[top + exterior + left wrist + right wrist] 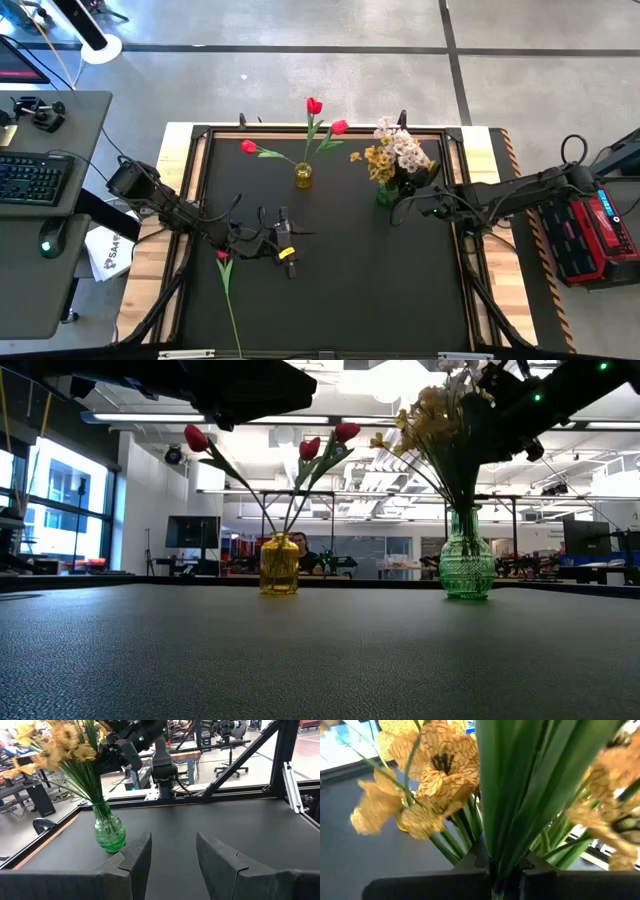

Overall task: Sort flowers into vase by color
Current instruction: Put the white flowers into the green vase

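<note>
A yellow vase [303, 177] at the far middle of the black table holds three red tulips [314, 105]. To its right a green vase [386, 196] carries yellow [377, 160] and white flowers [403, 146]. My right gripper [506, 870] is shut on green stems just above that vase. One more red tulip [224, 258] lies flat, its stem running toward the near edge. Beside it my left gripper [172, 865] hovers open, nothing between its fingers, pointing toward the green vase [109, 833]. My right gripper pinches a bundle of green stems and leaves [512, 835] of the yellow flowers between its two fingers, below the blooms. The fingers come from the table's right, slanting slightly down, and lie across the stems. The bundle stands upright, and the stems run down into the green vase [466, 565].
A raised wooden rim [175, 250] and black frame bars surround the mat. A desk with a keyboard [30, 178] stands left of the table, a red case [590, 235] to its right. In the low view a person [303, 552] shows behind the yellow vase.
</note>
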Controlling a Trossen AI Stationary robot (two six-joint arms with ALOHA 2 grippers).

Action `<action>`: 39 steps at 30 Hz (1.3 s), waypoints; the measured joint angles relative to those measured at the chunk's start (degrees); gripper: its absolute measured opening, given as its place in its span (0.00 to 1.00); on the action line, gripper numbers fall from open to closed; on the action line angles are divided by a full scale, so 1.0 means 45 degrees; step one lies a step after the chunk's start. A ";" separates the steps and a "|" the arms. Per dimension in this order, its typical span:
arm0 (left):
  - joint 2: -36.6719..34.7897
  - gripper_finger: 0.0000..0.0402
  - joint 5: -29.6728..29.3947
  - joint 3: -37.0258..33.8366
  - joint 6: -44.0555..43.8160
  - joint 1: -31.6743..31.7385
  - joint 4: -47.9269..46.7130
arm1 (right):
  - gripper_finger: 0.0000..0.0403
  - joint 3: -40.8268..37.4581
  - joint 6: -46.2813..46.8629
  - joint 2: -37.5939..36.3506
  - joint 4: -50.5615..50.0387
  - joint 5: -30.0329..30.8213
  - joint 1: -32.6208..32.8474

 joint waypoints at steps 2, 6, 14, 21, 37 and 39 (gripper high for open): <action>0.0002 0.36 0.0115 0.0000 0.0000 0.0000 0.0012 | 0.00 0.0000 -0.0001 0.0283 0.0008 0.0028 0.0000; 0.0000 0.36 0.0310 0.0000 0.0000 -0.0005 0.0083 | 0.00 0.0024 -0.0010 0.0853 0.0053 0.0101 0.0000; -0.0003 0.36 0.0310 0.0000 0.0000 -0.0005 0.0087 | 0.14 0.0029 0.0023 0.1343 -0.0002 -0.0035 0.0005; 0.0001 0.36 0.0310 0.0000 0.0000 -0.0005 0.0083 | 0.37 0.0005 -0.0316 0.1315 -0.0079 -0.0235 0.0015; 0.0002 0.36 0.0315 0.0000 0.0000 -0.0010 0.0073 | 0.43 0.1048 -0.0439 0.0640 -0.1380 -0.1755 0.0420; -0.0003 0.36 0.0315 0.0000 0.0000 -0.0010 0.0073 | 0.43 0.1341 -0.0329 0.0640 -0.1824 -0.1755 0.0518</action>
